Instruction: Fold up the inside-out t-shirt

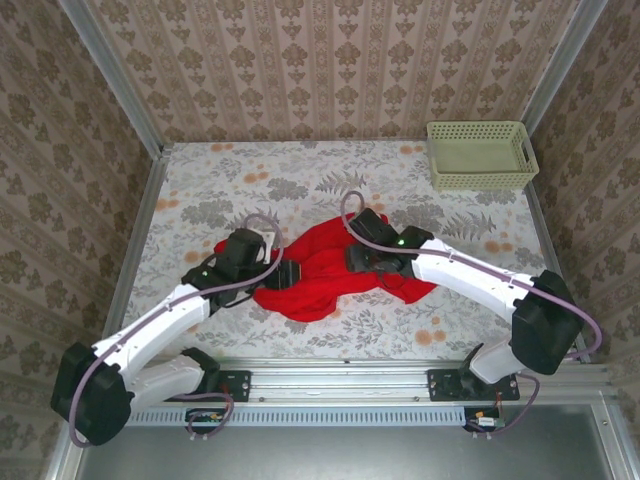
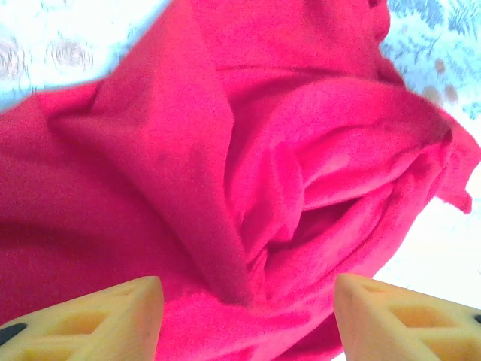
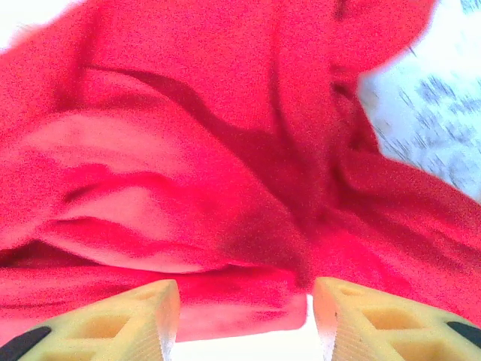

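Note:
The inside-out t-shirt [image 1: 322, 272] lies bunched in a red heap at the middle of the table. My left gripper [image 1: 290, 273] sits at the heap's left edge, and my right gripper [image 1: 356, 258] sits at its upper right, the two pointing toward each other. In the left wrist view the t-shirt [image 2: 225, 173] shows deep folds, and the left gripper [image 2: 248, 312] stands open with cloth lying loose beyond its fingertips [image 2: 113, 316]. In the right wrist view the right gripper [image 3: 244, 312] is open too. The t-shirt [image 3: 248, 301] lies below its fingertips [image 3: 361, 316], not pinched.
A pale green basket [image 1: 480, 155] stands at the back right corner. The floral tablecloth [image 1: 250, 180] is bare behind the heap and to its front right. Patterned walls close off the left, back and right. A metal rail [image 1: 340, 385] runs along the near edge.

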Motion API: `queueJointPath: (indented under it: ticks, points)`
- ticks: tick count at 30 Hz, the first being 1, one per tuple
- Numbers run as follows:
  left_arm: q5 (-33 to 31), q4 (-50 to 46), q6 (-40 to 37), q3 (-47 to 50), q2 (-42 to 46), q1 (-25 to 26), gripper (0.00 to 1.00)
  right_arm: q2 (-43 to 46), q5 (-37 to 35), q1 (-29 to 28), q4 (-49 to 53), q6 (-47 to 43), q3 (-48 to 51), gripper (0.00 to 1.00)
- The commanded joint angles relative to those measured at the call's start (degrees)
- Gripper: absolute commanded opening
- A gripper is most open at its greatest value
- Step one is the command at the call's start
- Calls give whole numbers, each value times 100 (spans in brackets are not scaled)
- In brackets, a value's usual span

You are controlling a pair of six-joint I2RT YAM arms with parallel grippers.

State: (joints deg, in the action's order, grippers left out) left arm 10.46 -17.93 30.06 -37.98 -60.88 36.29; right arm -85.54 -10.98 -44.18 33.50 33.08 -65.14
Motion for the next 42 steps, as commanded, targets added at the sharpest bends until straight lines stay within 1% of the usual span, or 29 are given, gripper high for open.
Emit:
queueJointPath:
  ticks: [1, 4, 7, 12, 14, 15, 17, 18, 21, 22, 23, 26, 34, 39, 42]
  points:
    - [-162, 61, 90, -161, -399, 1, 60, -505, 196, -190, -89, -165, -426, 49]
    - [-73, 234, 196, -87, -701, -26, 56, -1035, 483, -270, -154, -152, -771, 48]
    - [109, 547, 351, 118, -843, -43, 54, -1427, 764, -274, -423, -111, -824, 49]
    - [257, 866, 532, 447, -873, -44, 49, -2016, 982, -276, -617, -74, -864, 57]
    - [336, 1006, 601, 598, -864, -43, 48, -2219, 1060, -278, -666, -55, -910, 58]
    - [376, 1073, 625, 658, -848, -43, 47, -2335, 1057, -279, -633, -56, -969, 57]
    - [423, 1115, 641, 727, -816, -43, 46, -2466, 1042, -278, -611, -78, -1058, 46]
    - [422, 1116, 649, 753, -802, -43, 46, -2482, 1010, -279, -631, -91, -1069, 38]
    - [420, 1133, 641, 805, -760, -43, 45, -2362, 761, -277, -571, -225, -1161, 10]
    - [414, 1128, 625, 810, -755, -43, 45, -2265, 686, -279, -554, -279, -1182, 2]
    - [405, 1118, 624, 809, -743, -45, 45, -2163, 641, -280, -555, -323, -1193, 0]
    - [346, 1103, 606, 806, -696, -48, 46, -1843, 586, -283, -602, -362, -1115, 0]
    - [162, 1130, 582, 845, -515, -57, 44, -1059, 807, -277, -946, -223, -614, 0]
    - [239, 1175, 442, 783, -319, -52, 50, -724, 1105, -280, -1157, -185, -385, 0]
    - [404, 1305, 310, 753, -57, -12, 57, -496, 1199, -275, -1222, -130, -295, 0]
